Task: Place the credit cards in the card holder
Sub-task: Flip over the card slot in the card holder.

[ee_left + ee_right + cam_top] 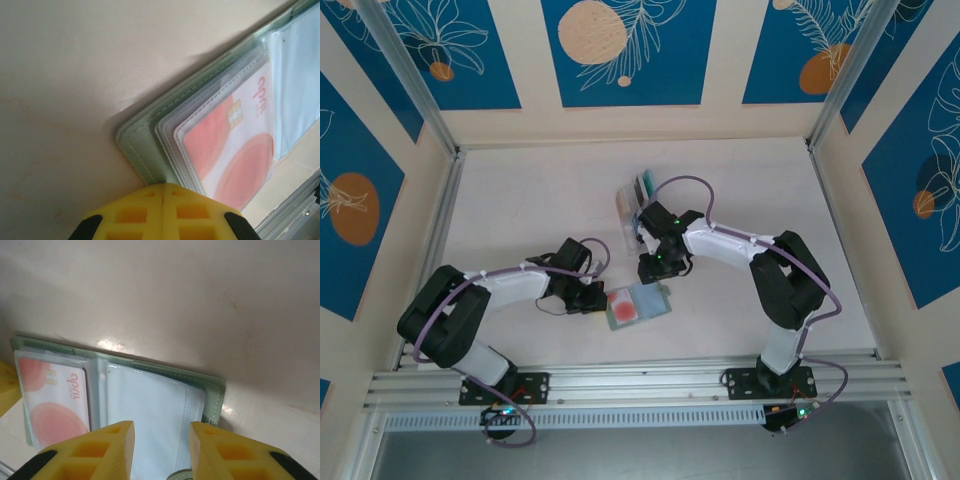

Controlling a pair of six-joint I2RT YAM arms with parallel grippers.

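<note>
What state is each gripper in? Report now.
Left gripper: shut, tips against the card holder edge; whether it pinches the edge cannot be told.
Right gripper: open, holding nothing, over an empty clear pocket.

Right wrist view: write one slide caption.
Open right gripper over the open card holder, a red-and-white card in one clear pocket.

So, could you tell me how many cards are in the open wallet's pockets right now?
1. A red-and-cream card sits in the top clear pocket of the card holder, on the page nearer the left gripper. The facing pocket looks empty; sleeves stacked beneath may hide more.
</note>
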